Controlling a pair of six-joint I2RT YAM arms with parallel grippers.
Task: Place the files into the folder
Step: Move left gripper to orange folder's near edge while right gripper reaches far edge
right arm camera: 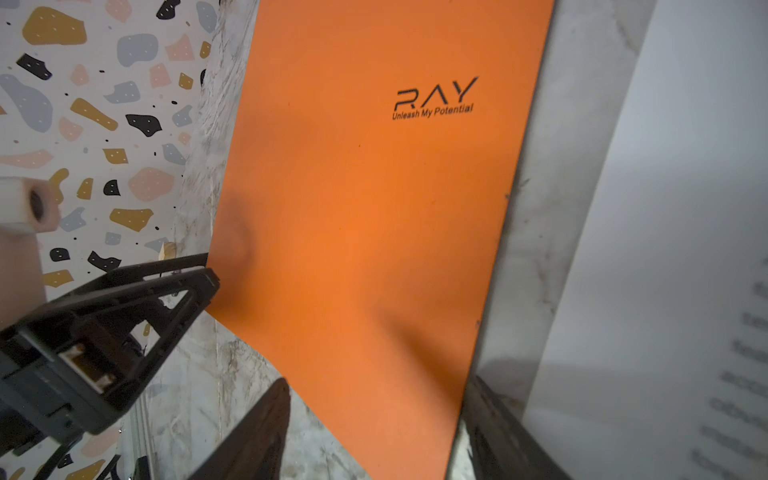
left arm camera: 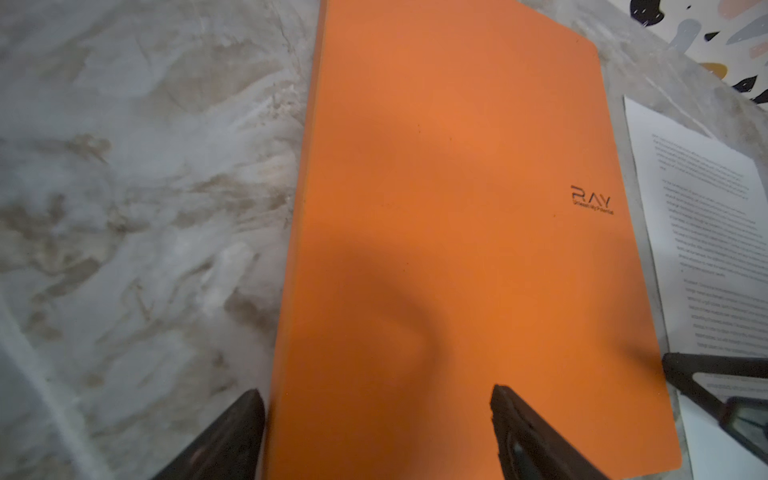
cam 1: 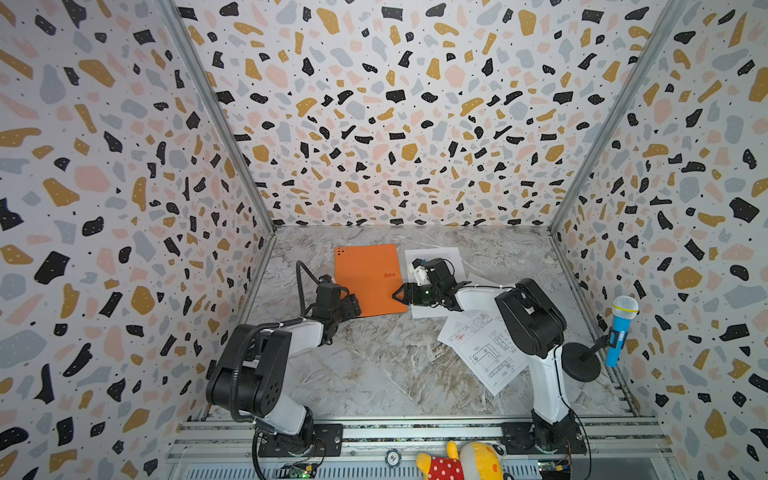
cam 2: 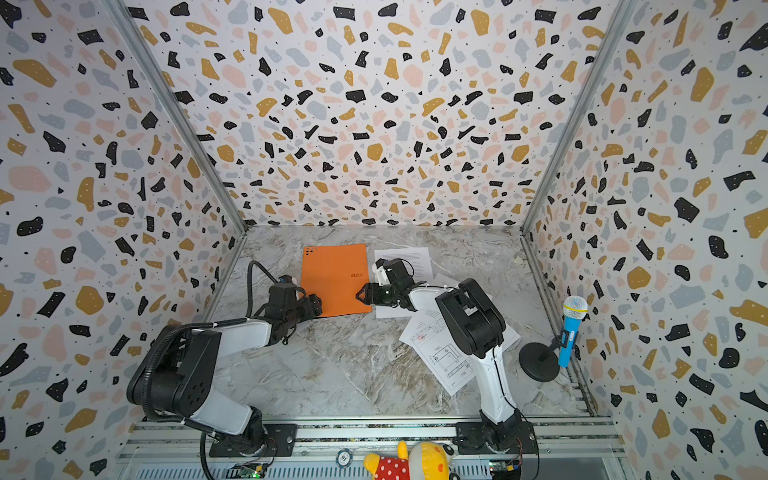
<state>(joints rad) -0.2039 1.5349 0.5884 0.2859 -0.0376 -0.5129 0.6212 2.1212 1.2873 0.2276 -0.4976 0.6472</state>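
The orange folder [cam 1: 368, 276] [cam 2: 334, 276] lies shut and flat on the marble table. My left gripper [cam 1: 354, 306] [left arm camera: 376, 399] is open at its near left corner, one finger past the spine edge and the other over the cover [left arm camera: 457, 208]. My right gripper [cam 1: 395, 296] [right arm camera: 378, 390] is open astride the folder's near right corner [right arm camera: 374, 249], holding nothing. Of the files, a white text sheet [cam 1: 436, 254] [left arm camera: 706, 232] lies right of the folder, partly under the right arm. A sheet with line drawings [cam 1: 482, 349] lies nearer, by the right arm.
A blue toy microphone [cam 1: 621, 328] on a black round stand sits by the right wall. A yellow plush toy [cam 1: 457, 461] rests on the front rail. Patterned walls close the table on three sides.
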